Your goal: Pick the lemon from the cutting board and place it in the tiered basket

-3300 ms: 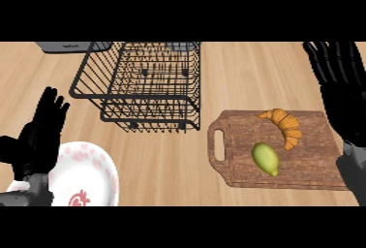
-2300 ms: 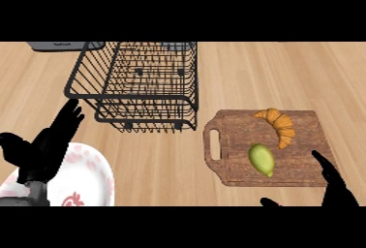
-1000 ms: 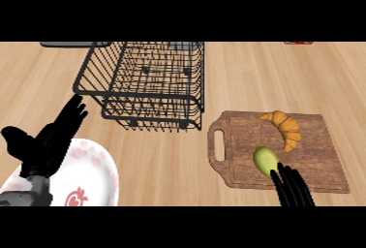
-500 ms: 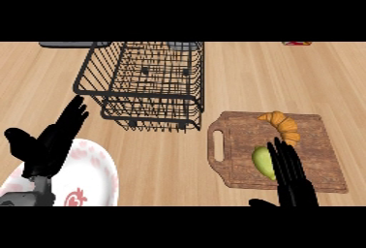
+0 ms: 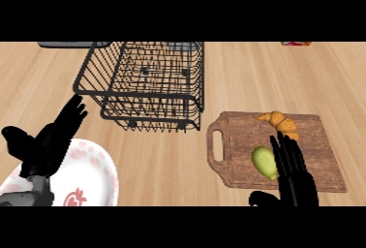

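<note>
The right hand [image 5: 292, 179] has slid forward along the cutting board [image 5: 314, 164], its straight, open fingers now just beside the lemon [image 5: 264, 162], which lies on the board below the croissant [image 5: 282, 124]. The left hand [image 5: 49, 143] rests open over the plate [image 5: 89, 179]; the tiered basket [image 5: 143, 87] stands on the desk behind

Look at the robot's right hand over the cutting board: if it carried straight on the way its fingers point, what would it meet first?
Probably the croissant. The right hand points up the cutting board, its fingertips just short of it, the lemon lying beside its fingers. Height is unclear, so it might pass above.
</note>
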Action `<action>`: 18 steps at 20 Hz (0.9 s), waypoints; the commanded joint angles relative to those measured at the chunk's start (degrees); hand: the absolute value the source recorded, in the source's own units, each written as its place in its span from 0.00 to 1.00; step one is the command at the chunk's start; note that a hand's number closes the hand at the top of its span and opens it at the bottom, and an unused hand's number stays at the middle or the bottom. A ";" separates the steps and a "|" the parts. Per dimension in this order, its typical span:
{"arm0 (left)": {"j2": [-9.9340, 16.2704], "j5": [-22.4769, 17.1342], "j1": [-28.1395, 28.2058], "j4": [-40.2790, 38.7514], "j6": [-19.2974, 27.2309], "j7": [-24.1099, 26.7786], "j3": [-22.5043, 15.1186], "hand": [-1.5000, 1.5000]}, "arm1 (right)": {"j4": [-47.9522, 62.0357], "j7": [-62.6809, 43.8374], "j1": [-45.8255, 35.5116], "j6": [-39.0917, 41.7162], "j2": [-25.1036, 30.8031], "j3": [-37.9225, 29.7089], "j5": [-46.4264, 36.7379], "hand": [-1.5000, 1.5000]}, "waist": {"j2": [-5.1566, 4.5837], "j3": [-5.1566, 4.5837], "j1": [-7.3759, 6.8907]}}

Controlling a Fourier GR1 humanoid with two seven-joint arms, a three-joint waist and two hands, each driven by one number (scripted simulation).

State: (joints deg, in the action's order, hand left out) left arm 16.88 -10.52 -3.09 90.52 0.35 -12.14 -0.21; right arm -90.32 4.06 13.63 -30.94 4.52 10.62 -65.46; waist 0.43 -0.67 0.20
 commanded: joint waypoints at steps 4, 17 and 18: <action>0.73 -1.07 -2.09 -1.70 -2.40 -0.16 2.49 0.50 | 2.14 -1.06 -2.37 9.78 2.13 0.75 0.09 1.00 | -0.45 0.65 -0.12; -1.74 1.22 0.77 0.97 -1.87 -0.77 1.97 0.50 | 9.25 0.20 -7.63 -0.51 2.79 -2.78 -8.21 1.00 | -0.43 0.67 -0.29; -1.53 0.78 -2.38 0.45 -2.03 -2.13 1.46 0.50 | 12.58 -0.03 -15.42 8.18 6.16 -5.88 -5.98 1.00 | -0.63 0.68 -0.76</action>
State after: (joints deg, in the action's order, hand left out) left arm 15.48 -9.49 -3.60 91.43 -1.20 -13.39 1.33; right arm -83.29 3.86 5.89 -29.20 7.50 8.62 -73.89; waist 0.73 -1.08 0.11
